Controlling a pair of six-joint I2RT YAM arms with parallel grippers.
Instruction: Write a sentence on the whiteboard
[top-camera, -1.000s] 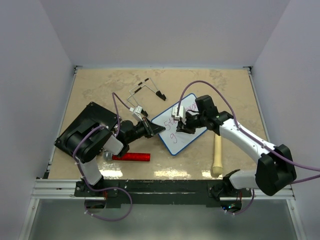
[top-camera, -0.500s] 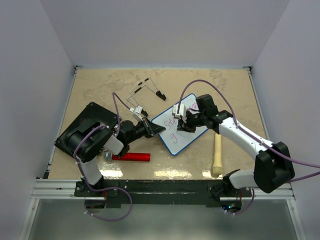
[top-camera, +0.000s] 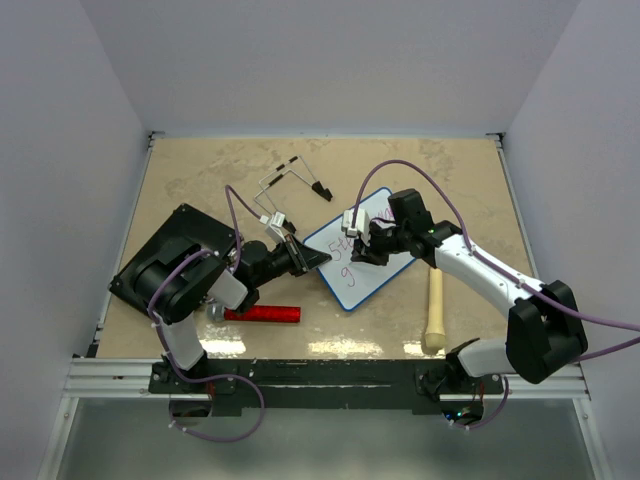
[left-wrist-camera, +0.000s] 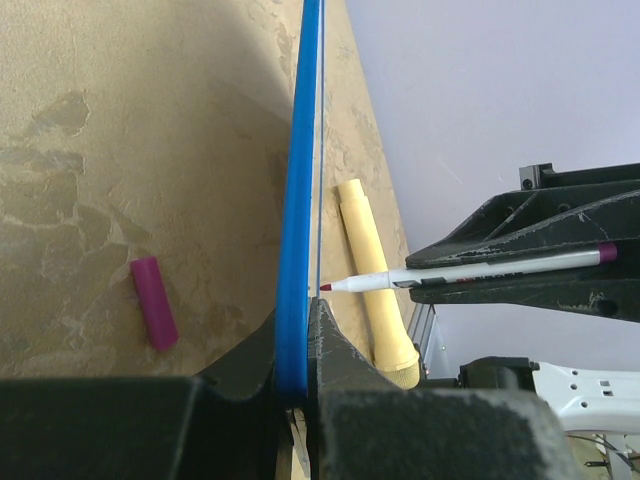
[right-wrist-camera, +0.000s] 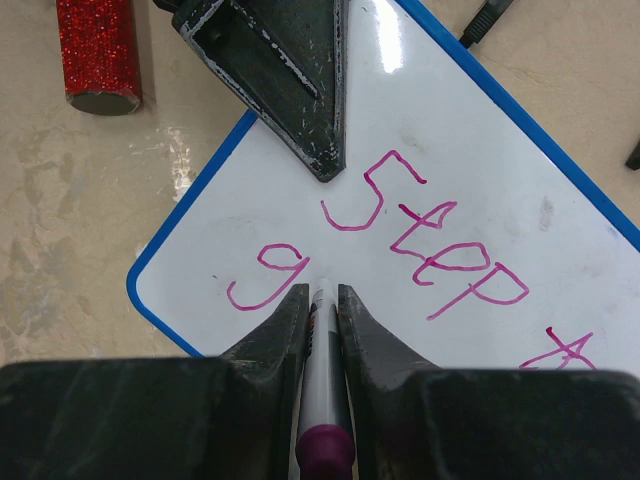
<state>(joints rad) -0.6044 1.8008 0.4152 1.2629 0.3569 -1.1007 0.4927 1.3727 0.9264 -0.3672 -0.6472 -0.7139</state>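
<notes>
top view: bright, even overhead light, soft shadows under the arms, glare patches on the table (top-camera: 330, 347) on the near side of the whiteboard (top-camera: 362, 282). right wrist: white hotspot at the whiteboard (right-wrist-camera: 480, 160) top edge, sentence (right-wrist-camera: 437, 262) crisp, right gripper (right-wrist-camera: 322, 293) below it dark and soft. left wrist: broad shadow left of the whiteboard (left-wrist-camera: 300, 200), marker (left-wrist-camera: 470, 272) sharp, left gripper (left-wrist-camera: 293, 318) blurred.

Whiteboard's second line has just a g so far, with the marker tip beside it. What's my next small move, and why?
Probably ease the right hand onward along that line and press the marker down to start the next letter. Its tip sits just past the g, the whiteboard is bare beyond it, and the left hand clamps the board's edge, which should steady it.
</notes>
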